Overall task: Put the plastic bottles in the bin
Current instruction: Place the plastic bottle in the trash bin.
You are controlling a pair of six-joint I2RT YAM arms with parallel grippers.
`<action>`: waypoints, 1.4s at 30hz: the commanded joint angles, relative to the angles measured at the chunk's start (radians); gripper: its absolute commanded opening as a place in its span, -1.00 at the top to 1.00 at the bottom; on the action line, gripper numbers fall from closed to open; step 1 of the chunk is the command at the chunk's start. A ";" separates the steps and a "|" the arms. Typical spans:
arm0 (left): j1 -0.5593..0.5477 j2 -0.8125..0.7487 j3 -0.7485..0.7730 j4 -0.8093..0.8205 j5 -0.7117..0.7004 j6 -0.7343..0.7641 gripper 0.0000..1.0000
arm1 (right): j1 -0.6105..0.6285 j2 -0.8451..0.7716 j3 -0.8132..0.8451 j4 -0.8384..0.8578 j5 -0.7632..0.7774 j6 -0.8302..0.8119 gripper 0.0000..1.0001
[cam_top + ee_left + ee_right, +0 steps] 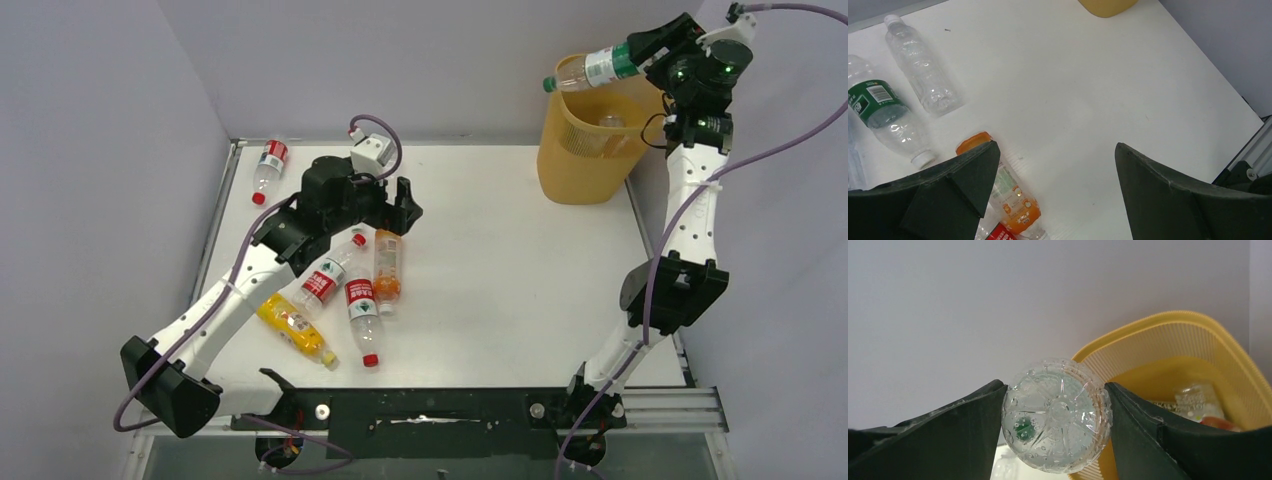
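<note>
right gripper (1054, 405) clamps a green-labelled bottle (592, 70) above the bin (580, 170); left gripper (1055, 147) gapes wide, well left of it.

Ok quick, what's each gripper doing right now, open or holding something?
Left gripper: open, jaws wide apart, holding nothing.
Right gripper: shut on a green-label bottle, held over the bin.

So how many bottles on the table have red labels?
3: a lone bottle near the far-left corner; a second and third in the pile beside the orange bottle. The left arm may hide others.
</note>
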 commanded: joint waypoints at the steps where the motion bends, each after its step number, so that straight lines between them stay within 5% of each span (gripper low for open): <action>1: 0.008 0.005 0.032 0.016 0.018 0.012 -0.74 | -0.045 -0.039 -0.040 0.215 0.014 0.030 -0.39; 17: 0.007 0.038 0.041 0.003 0.038 -0.001 -0.74 | -0.146 -0.039 -0.097 0.223 0.101 -0.006 -0.48; 24: 0.007 0.028 0.034 -0.019 0.028 -0.001 -0.75 | -0.140 0.004 -0.065 0.171 0.099 -0.014 -0.84; 34: 0.007 0.019 0.017 -0.056 0.004 -0.024 -0.74 | -0.057 -0.093 -0.096 0.126 0.108 -0.090 -0.91; 42: 0.010 0.007 -0.020 -0.106 -0.071 -0.097 -0.75 | 0.126 -0.291 -0.309 0.084 0.162 -0.173 -0.92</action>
